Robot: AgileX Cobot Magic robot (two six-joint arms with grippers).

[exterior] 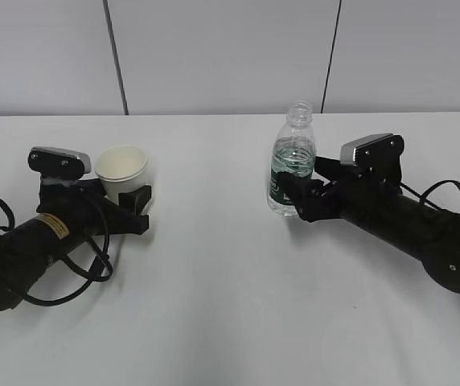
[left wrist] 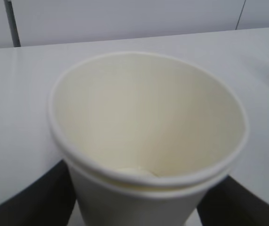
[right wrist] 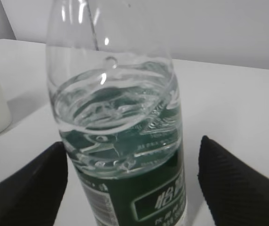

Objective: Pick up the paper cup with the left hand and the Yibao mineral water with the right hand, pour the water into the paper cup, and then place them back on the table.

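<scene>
White table (exterior: 230, 305) against a grey panelled wall (exterior: 214, 48). Exterior: left hand (exterior: 121, 205) low on the left, paper cup (exterior: 123, 170) upright between its jaws, seemingly on the table; right hand (exterior: 298, 193) straddling the Yibao mineral water (exterior: 293, 161), upright and uncapped, well apart from the cup. Left wrist: cup (left wrist: 148, 136) empty, dark fingers (left wrist: 228, 207) close beside its walls, contact unclear. Right wrist: bottle (right wrist: 120, 132) partly full, fingers (right wrist: 233, 179) clearly off its sides (jaws open). Early days, by the look: no lift, no pour, nothing to set back.
</scene>
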